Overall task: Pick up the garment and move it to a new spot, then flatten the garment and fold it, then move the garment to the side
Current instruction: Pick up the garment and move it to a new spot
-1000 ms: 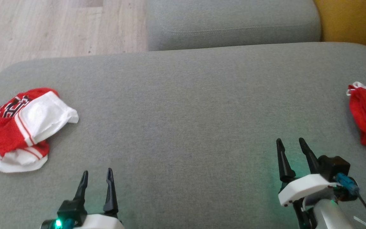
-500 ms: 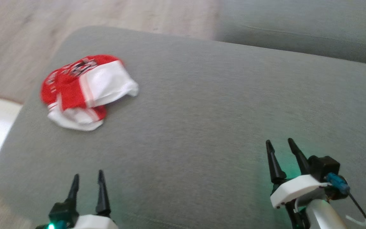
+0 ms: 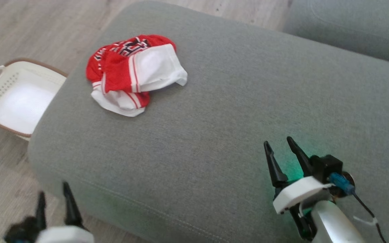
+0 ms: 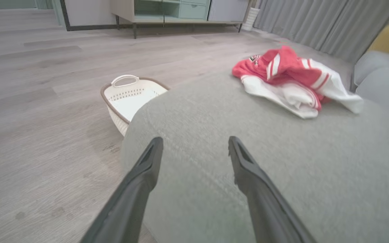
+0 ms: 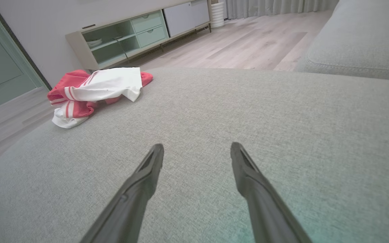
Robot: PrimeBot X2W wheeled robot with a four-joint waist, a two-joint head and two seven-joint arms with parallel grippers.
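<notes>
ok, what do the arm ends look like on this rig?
The right gripper and left gripper match: two long, black, tapered jaws on a white housing. The right one also has a black block with a blue connector, a thin black cable and a white tie, on a pale forearm. The left one is blurred.

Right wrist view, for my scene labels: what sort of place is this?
Probably a home living room: a grey sofa, a low sideboard along the wall, a wood-look floor, and a red-and-white garment lying on the sofa.
</notes>
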